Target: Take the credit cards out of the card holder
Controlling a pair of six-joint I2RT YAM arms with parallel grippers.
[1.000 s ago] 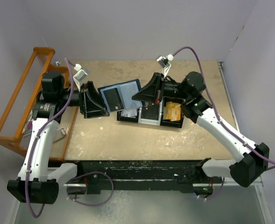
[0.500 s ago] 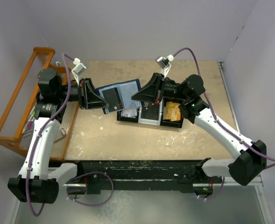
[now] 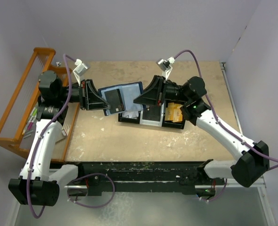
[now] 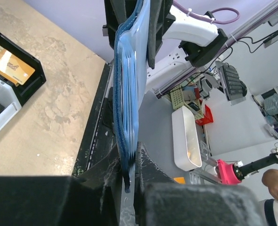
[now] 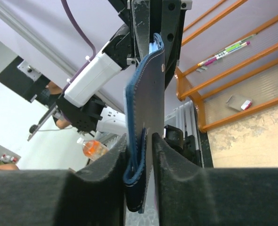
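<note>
Orange rack [image 3: 44, 51]: slatted wood, at the left edge of the bench [image 3: 129, 146]. Thin pens [image 3: 31, 123] lie in it. The bench top is tan, worn and speckled.

Left pincer [image 3: 106, 106]: black, wedge-shaped, pointing right. In the left wrist view the left pincer [image 4: 128, 165] is clamped on the lower edge of the card holder [image 4: 127, 103]. Its matte pads [image 4: 146, 169] press both faces. The holder is seen edge-on there: layered pale-blue sleeves with a darker stitched rim.

The card holder [image 3: 123, 96]: spread open and roughly square, held off the bench between the two pincers, behind the left end of the black tray [image 3: 128, 121]. Its border is navy and its inner faces are blue-grey. A dark rectangle sits on its left half; whether this is a card or a pocket cannot be told.

Right pincer [image 3: 140, 100]: black wedge pointing left, at the holder's right edge. In the right wrist view the right pincer [image 5: 143, 155] is opening around the card holder [image 5: 146, 103]. Its fingers [image 5: 169, 155] sit loosely on either side, and a small blue tab is by the near pad. That face is smooth navy with a stitched seam and a round stud.

Black tray: rectangular, on the bench, three compartments. White slips [image 3: 130, 114] lie in the left compartment and a glossy gold card [image 3: 175, 113] in the right.
</note>
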